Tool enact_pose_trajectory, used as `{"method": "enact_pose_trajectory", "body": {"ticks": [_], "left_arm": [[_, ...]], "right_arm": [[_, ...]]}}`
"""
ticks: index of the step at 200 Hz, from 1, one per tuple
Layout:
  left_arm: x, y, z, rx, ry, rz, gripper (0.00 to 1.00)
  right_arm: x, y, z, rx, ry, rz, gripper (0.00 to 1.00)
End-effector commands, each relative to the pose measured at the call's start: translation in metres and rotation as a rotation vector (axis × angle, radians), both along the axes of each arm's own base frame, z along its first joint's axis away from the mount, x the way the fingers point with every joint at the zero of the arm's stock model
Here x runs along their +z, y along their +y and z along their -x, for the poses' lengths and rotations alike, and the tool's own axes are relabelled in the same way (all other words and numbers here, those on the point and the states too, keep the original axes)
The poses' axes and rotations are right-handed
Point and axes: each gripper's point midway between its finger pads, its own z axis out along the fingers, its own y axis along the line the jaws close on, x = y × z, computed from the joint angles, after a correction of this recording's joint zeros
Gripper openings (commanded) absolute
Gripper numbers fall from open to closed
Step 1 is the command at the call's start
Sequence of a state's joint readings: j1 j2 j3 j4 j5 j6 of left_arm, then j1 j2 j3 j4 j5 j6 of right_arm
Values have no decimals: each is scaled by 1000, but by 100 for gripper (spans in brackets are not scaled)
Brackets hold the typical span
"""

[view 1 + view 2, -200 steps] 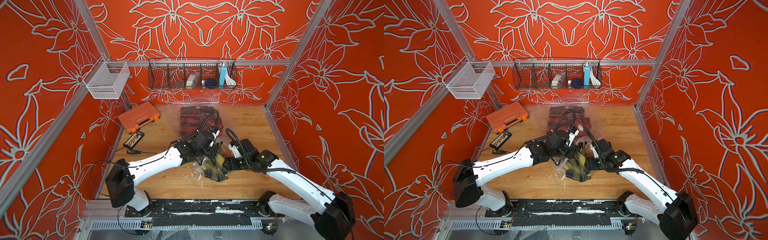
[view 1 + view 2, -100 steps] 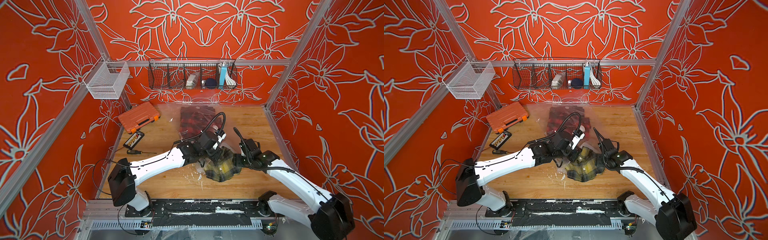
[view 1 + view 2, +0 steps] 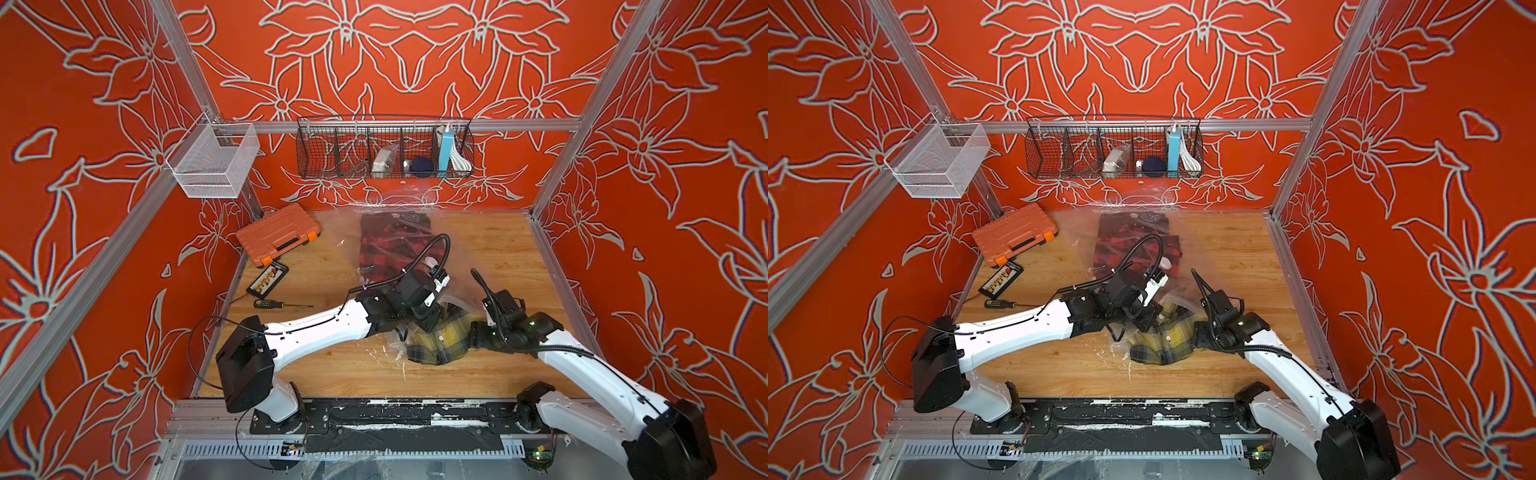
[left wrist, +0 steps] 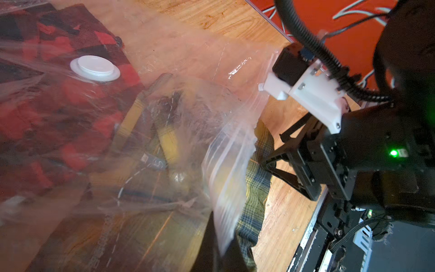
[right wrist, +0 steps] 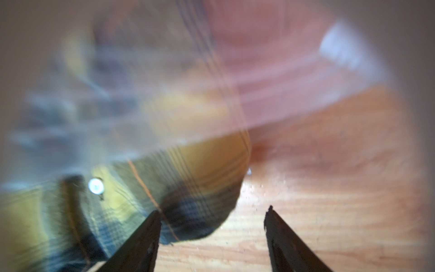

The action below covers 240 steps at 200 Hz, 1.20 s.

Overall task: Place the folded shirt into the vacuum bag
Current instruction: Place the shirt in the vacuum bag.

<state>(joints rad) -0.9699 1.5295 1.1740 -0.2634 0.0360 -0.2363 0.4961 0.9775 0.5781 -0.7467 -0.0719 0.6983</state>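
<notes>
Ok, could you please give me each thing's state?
vacuum bag: mouth open, one edge raised.
yellow plaid shirt: partly inside the bag's mouth.
red plaid shirt: fully inside the bag.
valve cap: fitted.
left gripper: shut, apparently on the bag's edge.
right gripper: open, beside the yellow shirt.
orange tool case: closed.

A yellow plaid shirt (image 3: 1160,338) lies crumpled on the wooden table (image 3: 1225,249), its far end under the mouth of the clear vacuum bag (image 3: 1088,245), which holds a red plaid shirt (image 3: 1129,245). The left claw (image 3: 1147,321) is at the bag's mouth; the right claw (image 3: 1197,336) is at the yellow shirt's right edge.
</notes>
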Motion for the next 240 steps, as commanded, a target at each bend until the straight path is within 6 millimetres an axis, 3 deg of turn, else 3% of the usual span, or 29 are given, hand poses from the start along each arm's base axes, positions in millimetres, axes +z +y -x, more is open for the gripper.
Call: {"method": "enact_pose_trajectory", "body": {"ticks": [1, 29, 58, 95, 105, 150, 178, 205, 240], "left_arm": [[3, -15, 5, -35, 5, 42, 1], [5, -22, 9, -53, -1, 54, 0], [5, -27, 15, -70, 0, 50, 0], [6, -22, 21, -63, -1, 55, 0], [8, -21, 21, -57, 0, 63, 0], [9, -18, 23, -56, -14, 52, 0], [8, -18, 24, -57, -18, 58, 0], [10, -19, 24, -65, -18, 65, 0], [20, -25, 27, -76, -6, 116, 0]], "right_arm": [[-7, 14, 25, -68, 98, -109, 73], [-4, 53, 29, -90, 102, -296, 69], [-10, 82, 15, -154, 116, -428, 61], [16, 96, -30, -213, -23, -483, 27], [19, 100, -40, -210, -35, -470, 22], [12, 111, -73, -256, -21, -468, 17], [31, 114, -86, -239, -65, -473, 17], [32, 109, -85, -224, -73, -435, 18], [4, 99, -74, -253, -44, -404, 17]]}}
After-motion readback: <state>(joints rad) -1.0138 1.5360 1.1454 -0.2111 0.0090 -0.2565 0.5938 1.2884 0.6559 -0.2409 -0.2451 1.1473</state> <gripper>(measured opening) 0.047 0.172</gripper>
